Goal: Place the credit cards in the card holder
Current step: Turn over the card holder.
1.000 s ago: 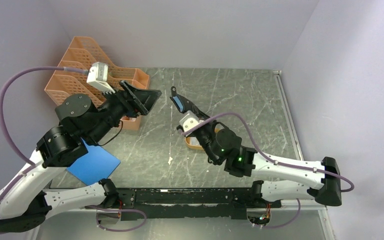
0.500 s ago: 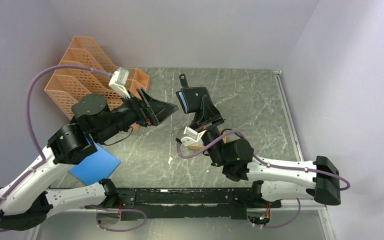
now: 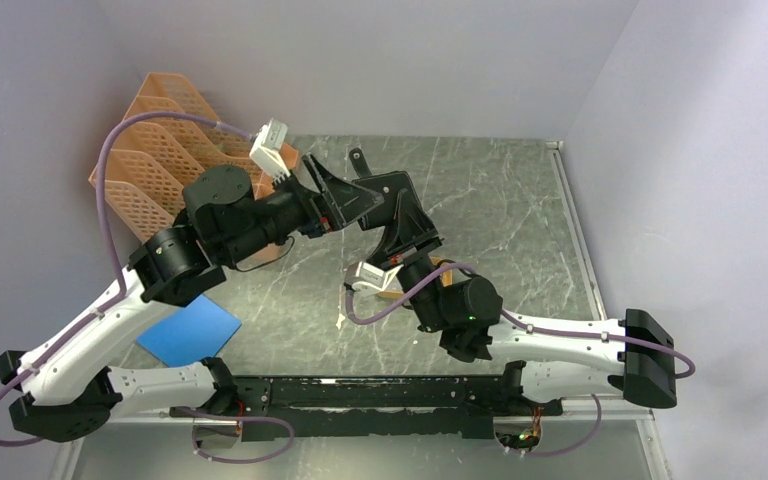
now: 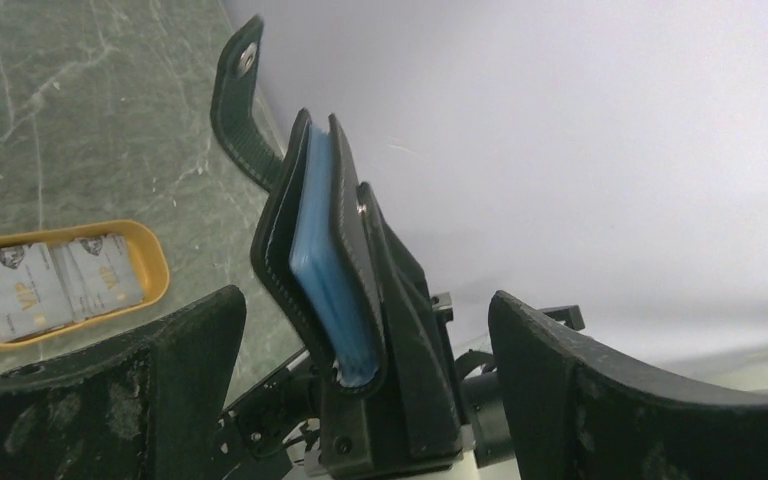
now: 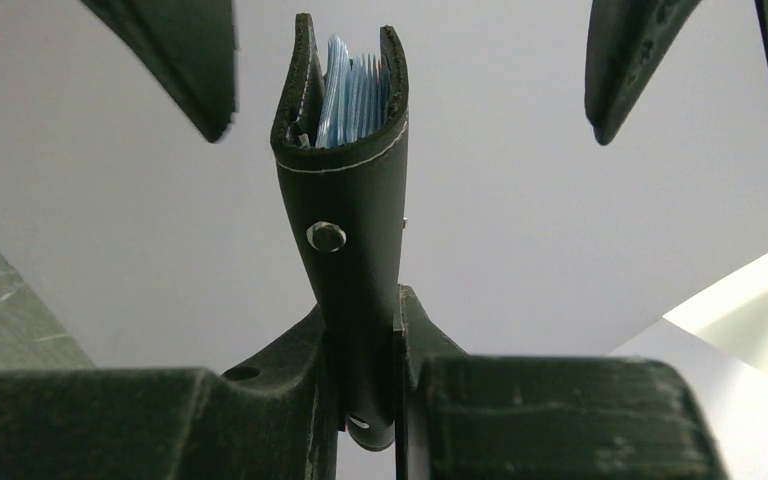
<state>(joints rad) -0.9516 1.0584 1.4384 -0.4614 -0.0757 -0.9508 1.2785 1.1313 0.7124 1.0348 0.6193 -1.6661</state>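
Observation:
The black card holder (image 3: pixel 392 198) is held upright above the table, with my right gripper (image 3: pixel 401 237) shut on its lower edge. In the right wrist view the card holder (image 5: pixel 345 190) gapes slightly at the top, showing bluish pockets, and my right gripper (image 5: pixel 365 345) pinches its base. My left gripper (image 3: pixel 353 200) is open, its fingers (image 5: pixel 175 50) flanking the holder's top without touching. In the left wrist view the card holder (image 4: pixel 325 250) stands between the wide jaws of my left gripper (image 4: pixel 365 305), snap tab (image 4: pixel 239 105) hanging free. Credit cards (image 4: pixel 55 290) lie in an orange tray (image 4: pixel 155 272).
Orange mesh file racks (image 3: pixel 155 150) stand at the back left, behind my left arm. A flat blue sheet (image 3: pixel 190 332) lies at the front left. The orange tray (image 3: pixel 388 293) is mostly hidden under my right arm. Walls close in behind and to the right.
My left gripper swung right from the racks to the card holder and opened wide. My right gripper lifted the holder and turned it upright.

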